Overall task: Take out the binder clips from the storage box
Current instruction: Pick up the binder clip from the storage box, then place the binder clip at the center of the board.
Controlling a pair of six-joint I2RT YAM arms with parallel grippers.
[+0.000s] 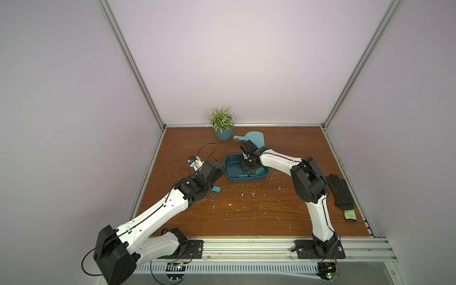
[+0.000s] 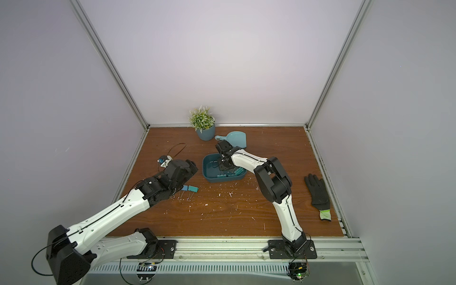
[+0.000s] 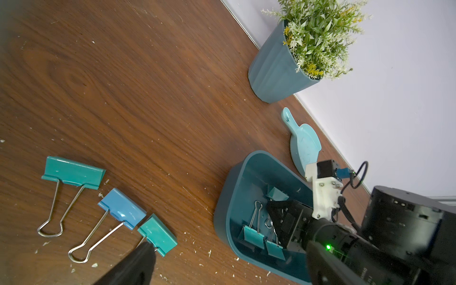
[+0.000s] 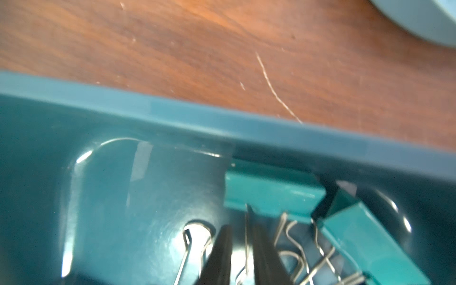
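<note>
Nearly together at the right gripper (image 4: 243, 246), dark fingers (image 4: 222, 249) on both sides of one thin wire handle (image 4: 246, 229); cannot tell if really pinched. Just past the tips, teal body of one of the binder clips (image 4: 271, 195), long axis along the wall of the storage box (image 4: 246, 128), handle pointing back toward the fingers. Spread wide at the left gripper (image 2: 177, 190), beside three clips lying on the table (image 3: 172, 86).

Pretty sure I live in a robotics lab test cell, not anyone's home. Blank pale walls (image 1: 234, 61) framed by aluminium posts (image 1: 131, 61), a scuffed wooden bench (image 1: 246, 217), my left arm (image 1: 158, 209) and right arm (image 1: 318, 214) bolted on black plates (image 1: 299, 251) to a metal rail (image 1: 246, 246). Slotted cable duct (image 1: 246, 267) along the front, and a bare circuit board (image 1: 327, 271) with a green light glowing.
</note>
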